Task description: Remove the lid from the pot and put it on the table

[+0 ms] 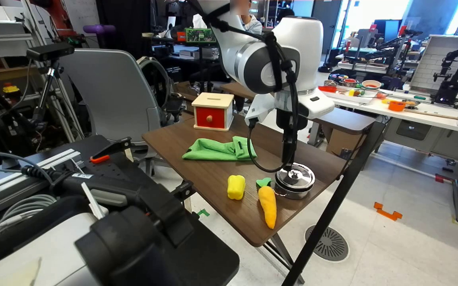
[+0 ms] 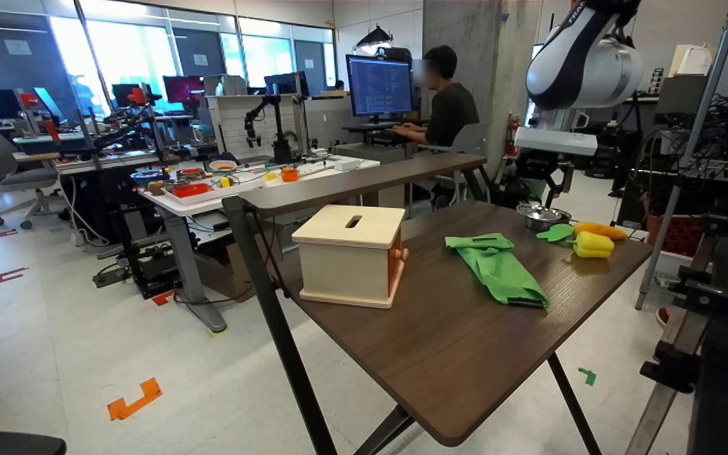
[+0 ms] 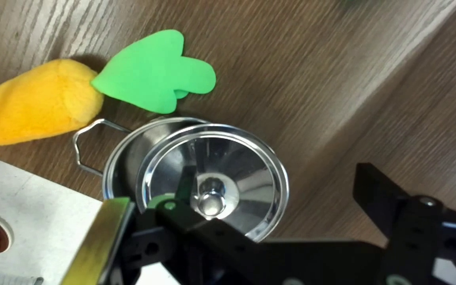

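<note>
The silver pot (image 1: pixel 295 194) stands near a corner of the brown table (image 1: pixel 197 174); it also shows in the wrist view (image 3: pixel 123 170) and in an exterior view (image 2: pixel 546 221). The shiny round lid (image 1: pixel 301 174) with its centre knob rests over the pot. In the wrist view the lid (image 3: pixel 247 166) appears shifted to one side, and a crescent of the pot's inside shows. My gripper (image 1: pixel 288 159) is right above the lid. In the wrist view the gripper (image 3: pixel 277 174) is wide open and empty. The knob lies beside the left finger, whose tip overlaps the lid; contact cannot be told.
A plush carrot (image 1: pixel 268 204) with green leaves lies close beside the pot handle. A yellow pepper (image 1: pixel 236 187), a green cloth (image 1: pixel 217 150) and a wooden box with a red drawer (image 1: pixel 212 113) are on the table. A dark bar (image 1: pixel 336 202) runs along one table side.
</note>
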You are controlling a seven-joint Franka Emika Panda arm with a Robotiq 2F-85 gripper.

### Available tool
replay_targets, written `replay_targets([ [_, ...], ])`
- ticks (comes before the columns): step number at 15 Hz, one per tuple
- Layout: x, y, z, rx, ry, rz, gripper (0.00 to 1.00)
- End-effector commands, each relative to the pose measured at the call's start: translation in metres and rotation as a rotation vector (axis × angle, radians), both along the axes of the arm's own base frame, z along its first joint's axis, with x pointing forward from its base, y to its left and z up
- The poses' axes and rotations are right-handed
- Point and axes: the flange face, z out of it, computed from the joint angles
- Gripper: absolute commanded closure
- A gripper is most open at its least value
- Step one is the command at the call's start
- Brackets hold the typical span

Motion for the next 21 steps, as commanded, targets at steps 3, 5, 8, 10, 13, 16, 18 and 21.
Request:
replay_targets([
  [3,-0.015,-0.007,0.014,0.042,-0.01,-0.012,0.0],
  [5,-0.019,-0.009,0.01,0.049,-0.002,-0.02,0.0],
  [8,-0.024,-0.014,0.003,0.051,0.015,-0.026,0.0],
  [10,-0.027,-0.019,0.0,0.051,0.021,-0.034,0.0],
  [13,-0.028,-0.026,0.0,0.048,0.024,-0.045,0.0],
  [16,-0.029,-0.031,-0.001,0.053,0.023,-0.052,0.0],
  [18,-0.03,-0.034,-0.005,0.057,0.027,-0.058,0.0],
  [21,-0.031,-0.04,-0.008,0.058,0.025,-0.07,0.0],
])
